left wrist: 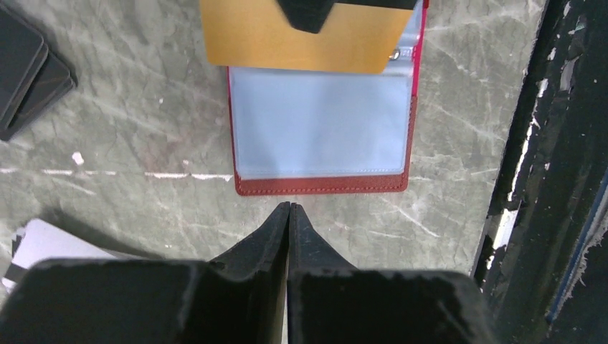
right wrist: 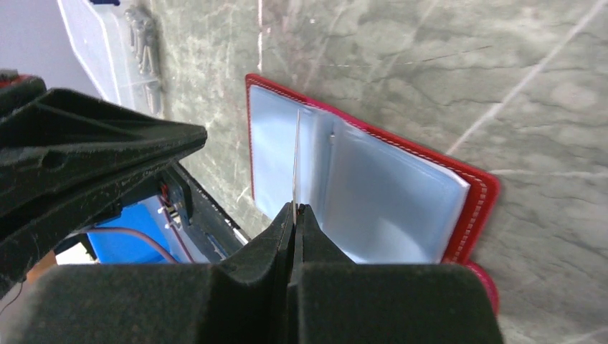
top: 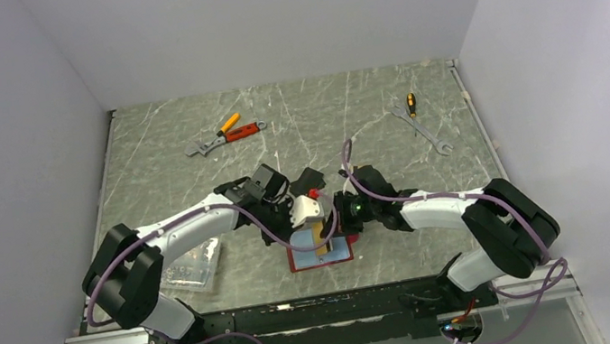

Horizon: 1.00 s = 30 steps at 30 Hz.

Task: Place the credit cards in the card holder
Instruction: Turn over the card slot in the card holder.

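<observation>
**A:** How do the jaws stand?

**B:** The right gripper is pinched tight on an orange-gold credit card, holding it by one edge. From its own wrist view the card shows only as a thin line running up from the fingertips. The left gripper is closed with nothing between its fingers. Its tips sit just beside the near red edge of the card holder, not on it as far as I can tell.

**A:** And the holder?

**B:** It lies open on the table between the two arms, bluish plastic sleeves facing up. The card is over its far half as the left wrist sees it. Whether the card's edge has entered a pocket, I cannot tell.

**A:** What worries you?

**B:** Mainly the grip. It is narrow, so if the card's edge catches on a sleeve, the card could pivot or slip in the fingers. The sleeves also look floppy and lie close together, so the card could slide over a pocket mouth rather than into it. Nothing seems to pin the holder, so a push may simply shove it across the table. And the arms are crowded close, so a careless move could knock them together.
</observation>
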{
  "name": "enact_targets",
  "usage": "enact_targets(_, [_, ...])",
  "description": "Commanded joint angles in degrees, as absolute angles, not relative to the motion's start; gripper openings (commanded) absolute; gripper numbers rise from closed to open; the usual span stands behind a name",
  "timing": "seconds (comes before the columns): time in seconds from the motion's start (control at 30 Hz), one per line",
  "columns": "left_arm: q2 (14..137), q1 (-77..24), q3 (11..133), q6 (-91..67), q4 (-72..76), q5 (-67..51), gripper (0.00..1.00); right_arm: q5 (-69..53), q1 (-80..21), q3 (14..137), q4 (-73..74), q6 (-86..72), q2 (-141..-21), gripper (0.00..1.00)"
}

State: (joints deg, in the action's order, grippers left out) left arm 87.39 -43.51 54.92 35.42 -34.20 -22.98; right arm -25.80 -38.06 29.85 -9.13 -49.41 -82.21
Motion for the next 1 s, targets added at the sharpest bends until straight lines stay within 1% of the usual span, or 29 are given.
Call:
enact_targets(0.0, [87.92, -46.38, 53.85, 38.27, -31.06, -22.25, 0.09, -25.47, -37.03, 28.98, -10.15, -48.27, -81.06, 0.00])
enact_targets(0.33, [89.44, -51.22, 50.81, 39.84, -29.19, -16.97, 0.09, -26.36, -37.02, 27.77, -14.46, -49.38, -83.56, 0.00])
enact_targets(0.73, [89.38, -53.81, 47.92, 40.32, -28.29, -13.64, 0.08, -27.07, -37.00, 23.52, -21.64, -51.92, -86.08, 0.00])
enact_targets(0.97, [90.53, -55.00, 47.24, 40.17, -27.84, -12.17, 0.06, -28.87, -36.92, 19.54, -30.44, -55.01, -86.79, 0.00])
